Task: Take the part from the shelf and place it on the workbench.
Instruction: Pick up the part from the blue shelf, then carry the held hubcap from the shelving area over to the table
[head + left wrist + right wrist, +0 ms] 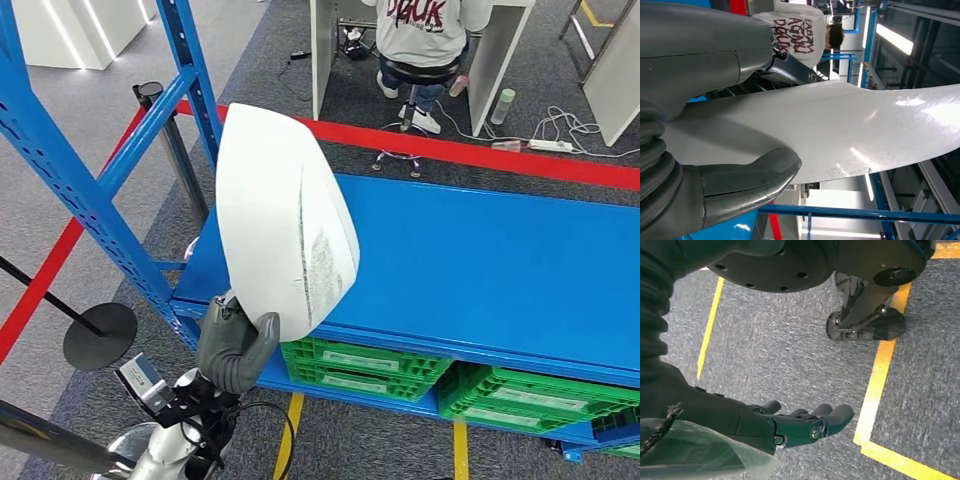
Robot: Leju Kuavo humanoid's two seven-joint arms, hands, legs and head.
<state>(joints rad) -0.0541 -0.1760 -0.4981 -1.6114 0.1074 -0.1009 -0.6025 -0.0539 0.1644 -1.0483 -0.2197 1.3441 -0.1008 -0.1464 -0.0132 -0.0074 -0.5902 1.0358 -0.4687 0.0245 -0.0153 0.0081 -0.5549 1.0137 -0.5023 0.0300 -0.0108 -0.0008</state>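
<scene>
- The robot's left hand (235, 345) grips the lower edge of a white curved part (283, 225), raised above the left end of the blue shelf (498, 260).
- The panel looks a thin, stiff, glossy shell: probably light but slippery, and best pinched at the rim, as here.
- At three o'clock from the hand, green crates (362, 368) sit under the shelf; their contents cannot be made out.
- The right hand (798, 422) hangs empty over the floor, fingers extended.

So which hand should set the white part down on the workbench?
The left hand: it already grips the white part above the blue shelf. The right hand hangs open over the floor, holding nothing.
</scene>
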